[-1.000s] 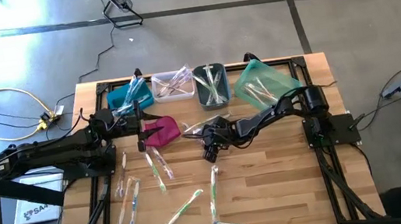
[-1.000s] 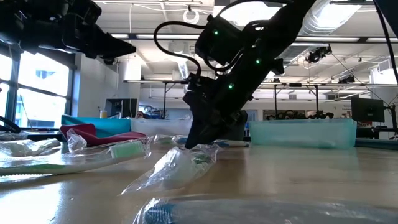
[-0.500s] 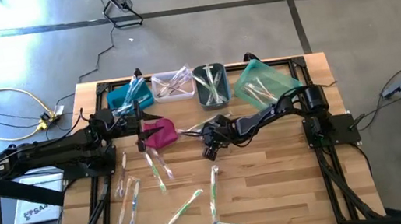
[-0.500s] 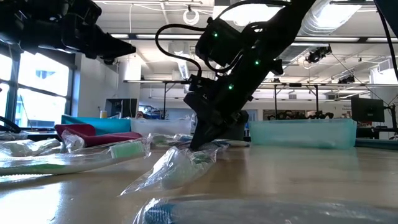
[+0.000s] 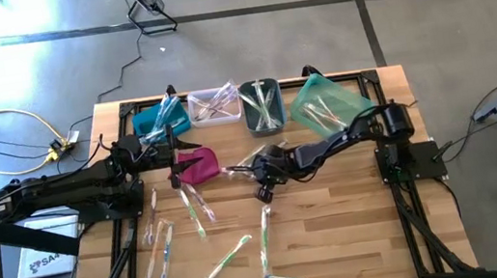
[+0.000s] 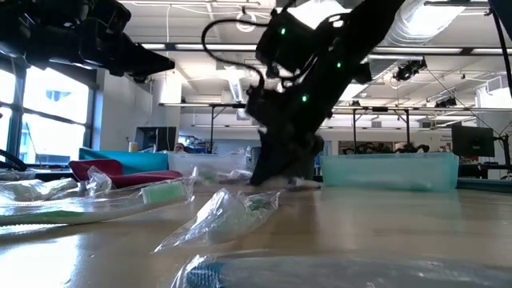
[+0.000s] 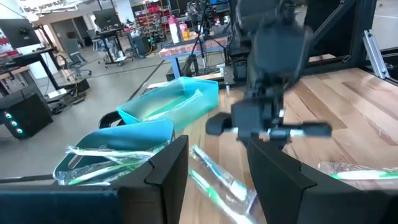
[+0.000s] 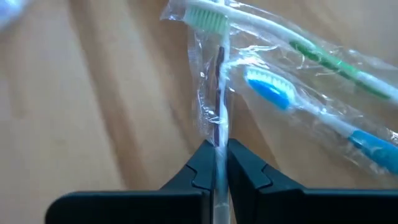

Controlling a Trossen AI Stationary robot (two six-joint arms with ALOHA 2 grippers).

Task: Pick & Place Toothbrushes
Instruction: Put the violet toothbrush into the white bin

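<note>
**A:** High view first, left to right: how far along is the sorting?

**B:** Partway, I'd judge. Four bins along the far edge of the pale wooden desk already hold wrapped brushes, yet roughly ten plastic-wrapped toothbrushes lie loose on the near half, most of them left of centre.

**A:** And the arms?

**B:** On the left side the left gripper hangs beside a magenta pouch-like thing. Its jaws stand apart with nothing between them. Near the middle, the right gripper is down at the desk. The right wrist view shows its jaws closed on the wrapped handle of a dark-striped toothbrush, with a blue-headed toothbrush lying just beside it.

**A:** Is it lifted?

**B:** I can't tell; the brush seems to be on the wood.

**A:** Now the containers.

**B:** Leftmost, a bright blue plastic bin with a few wrapped brushes sticking up from it. Next, a clear plastic bin holding several pale ones. Then a grey plastic bin with a bundle of light handles. Last, a tilted teal translucent bin with a couple inside.

**A:** What's left?

**B:** Carrying the gripped brush to a bin, then clearing the loose ones.
</note>
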